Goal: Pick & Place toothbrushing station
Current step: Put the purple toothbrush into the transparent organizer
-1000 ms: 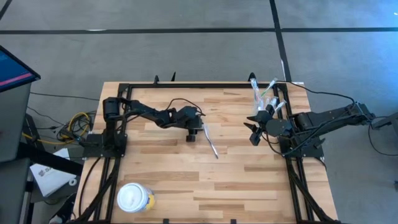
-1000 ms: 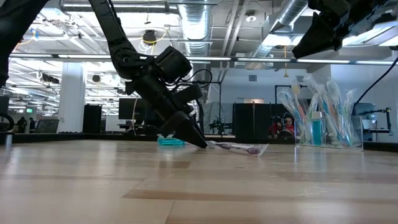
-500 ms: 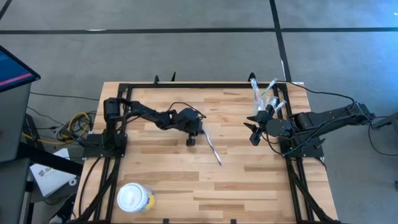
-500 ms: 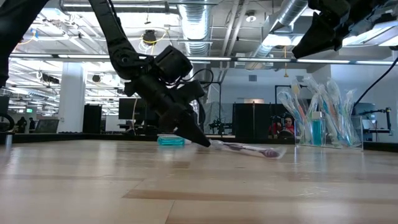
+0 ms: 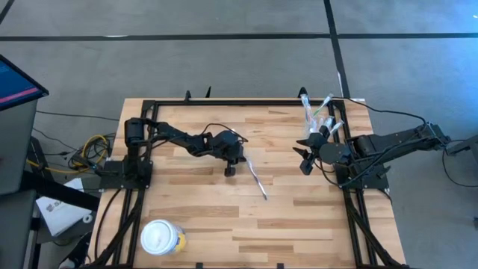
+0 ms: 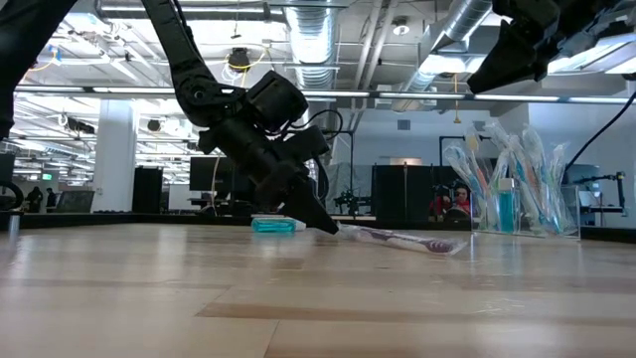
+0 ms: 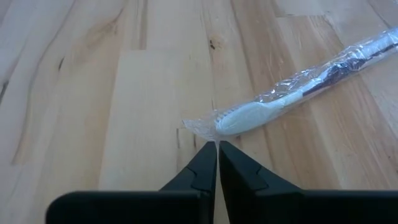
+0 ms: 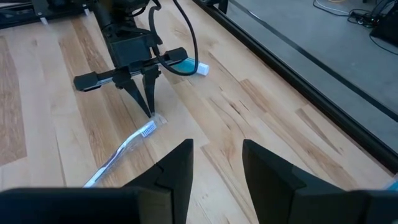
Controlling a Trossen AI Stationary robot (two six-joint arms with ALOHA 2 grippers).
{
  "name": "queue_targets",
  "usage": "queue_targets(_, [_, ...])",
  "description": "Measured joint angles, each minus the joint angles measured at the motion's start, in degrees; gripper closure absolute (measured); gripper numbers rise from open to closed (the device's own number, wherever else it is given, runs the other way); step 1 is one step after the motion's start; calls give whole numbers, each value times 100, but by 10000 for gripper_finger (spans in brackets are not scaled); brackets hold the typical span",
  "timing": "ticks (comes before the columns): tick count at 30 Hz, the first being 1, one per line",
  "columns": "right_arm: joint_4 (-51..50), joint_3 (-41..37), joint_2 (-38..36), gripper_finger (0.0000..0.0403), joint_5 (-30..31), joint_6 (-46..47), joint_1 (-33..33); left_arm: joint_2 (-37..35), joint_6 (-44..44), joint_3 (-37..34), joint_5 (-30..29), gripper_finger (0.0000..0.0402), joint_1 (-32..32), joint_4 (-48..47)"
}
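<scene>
Wrapped toothbrush (image 7: 298, 93) wrapper edge just ahead of shut left tool (image 7: 217, 146), right tool (image 8: 214, 163) apart, tube (image 8: 186, 64) half hidden.

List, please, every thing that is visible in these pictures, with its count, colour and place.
Wrapped toothbrush: one, white in clear wrap, lying at table centre.
Tumbler: one, clear, back right corner, holding several white, blue and pink toothbrushes.
Small tube: one, blue with white cap, lying behind the left arm.
Tub: one, yellow with white lid, front left.
Table: one, light wood.
Left gripper: shut, tips at the wrap's end by the brush head.
Right gripper: open, raised near the tumbler.
</scene>
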Motion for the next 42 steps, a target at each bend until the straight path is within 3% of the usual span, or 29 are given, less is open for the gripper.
queue_targets(5, [-11,0,1,275,0,0,0,-2,-197,2,-2,373,0,0])
queue_targets(19, [-10,0,1,275,0,1,0,-13,-255,2,-9,287,2,22])
queue_targets(42, [-4,-2,0,275,1,7,1,216,-260,0,134,316,2,373])
